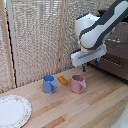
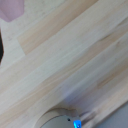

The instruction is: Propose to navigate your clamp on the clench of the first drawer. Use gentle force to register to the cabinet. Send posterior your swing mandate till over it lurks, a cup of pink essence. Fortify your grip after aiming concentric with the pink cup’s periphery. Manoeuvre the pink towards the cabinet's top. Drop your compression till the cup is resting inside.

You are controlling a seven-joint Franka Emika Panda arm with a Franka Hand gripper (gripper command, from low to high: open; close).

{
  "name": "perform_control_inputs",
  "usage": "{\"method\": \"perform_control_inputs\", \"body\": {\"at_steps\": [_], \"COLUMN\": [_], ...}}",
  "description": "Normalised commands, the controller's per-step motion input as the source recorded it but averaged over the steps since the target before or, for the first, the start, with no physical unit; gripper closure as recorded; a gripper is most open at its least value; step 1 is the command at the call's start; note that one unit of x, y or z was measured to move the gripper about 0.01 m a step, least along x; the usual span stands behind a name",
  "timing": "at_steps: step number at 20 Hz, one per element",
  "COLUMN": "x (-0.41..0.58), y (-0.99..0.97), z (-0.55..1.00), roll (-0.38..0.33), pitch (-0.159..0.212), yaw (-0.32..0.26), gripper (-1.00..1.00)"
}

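The pink cup stands upright on the wooden table, its handle toward the exterior view's right. My gripper hangs from the white arm, above the cup and a little to its right. Its blue-tipped fingers stand apart and hold nothing. The dark brown cabinet is at the exterior view's right edge, partly hidden by the arm. A silver bar handle shows on its front; I cannot tell which drawer it belongs to. In the wrist view only a pink corner of the cup shows, over bare table planks.
A blue mug stands to the left of the pink cup, with a small orange block between and behind them. A white plate lies at the front left. A slatted screen backs the table.
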Motion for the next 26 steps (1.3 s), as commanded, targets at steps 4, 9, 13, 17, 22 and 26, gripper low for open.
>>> {"method": "perform_control_inputs", "body": {"at_steps": [4, 9, 13, 17, 22, 26], "x": [0.386, 0.439, 0.494, 0.483, 0.338, 0.054], "y": [0.0, -0.04, -0.19, -0.38, -0.53, -0.39], "z": [-0.22, -0.11, -0.1, -0.12, -0.18, -0.25], "roll": [0.165, 0.135, 0.072, 0.066, 0.065, 0.028], "pitch": [0.0, 0.0, 0.001, 0.005, 0.018, 0.0], "yaw": [-0.134, -0.047, -0.003, 0.027, 0.069, 0.011], "gripper": [-1.0, -1.0, -1.0, -1.0, -1.0, -1.0]}}
